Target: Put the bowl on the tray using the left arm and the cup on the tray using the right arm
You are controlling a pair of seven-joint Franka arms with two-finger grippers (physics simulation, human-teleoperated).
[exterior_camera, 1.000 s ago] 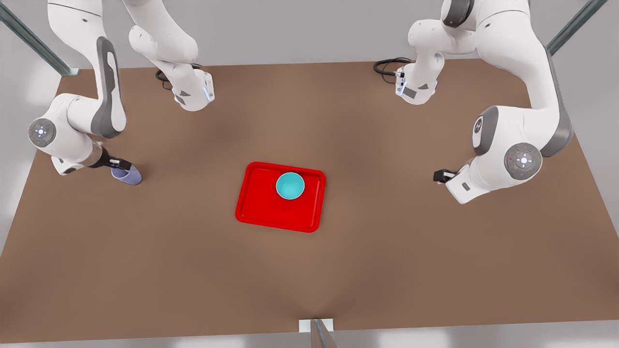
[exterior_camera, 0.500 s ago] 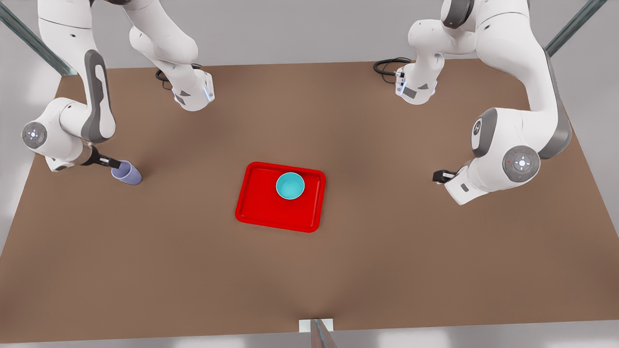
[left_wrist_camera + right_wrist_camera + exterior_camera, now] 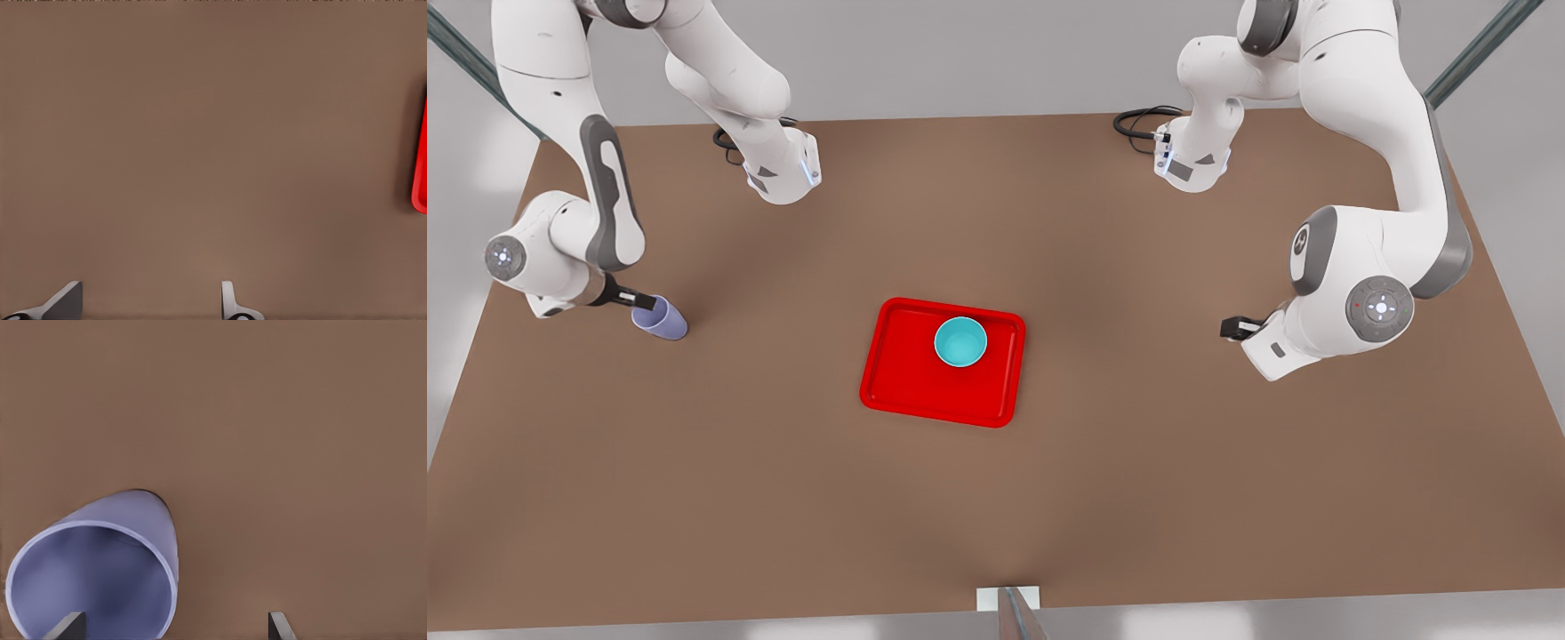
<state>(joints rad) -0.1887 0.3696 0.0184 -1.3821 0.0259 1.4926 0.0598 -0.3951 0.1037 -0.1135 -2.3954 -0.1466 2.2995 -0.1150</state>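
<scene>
A matte brown worktop point(image 3: 783, 480) carries a glossy red rectangular tray point(image 3: 925, 391) with rounded corners, near its middle. A smooth round turquoise bowl point(image 3: 960, 342) sits inside the tray, toward its far edge. At the front view's left, the right pincer point(image 3: 640, 300) touches the rim of a plain lavender cup point(image 3: 663, 320) on the worktop; the right wrist view shows its fingers point(image 3: 67, 628) spread, one over the cup's hollow mouth. At the front view's right, the left pincer point(image 3: 1232, 328) hangs over bare worktop, fingers point(image 3: 230, 303) apart.
</scene>
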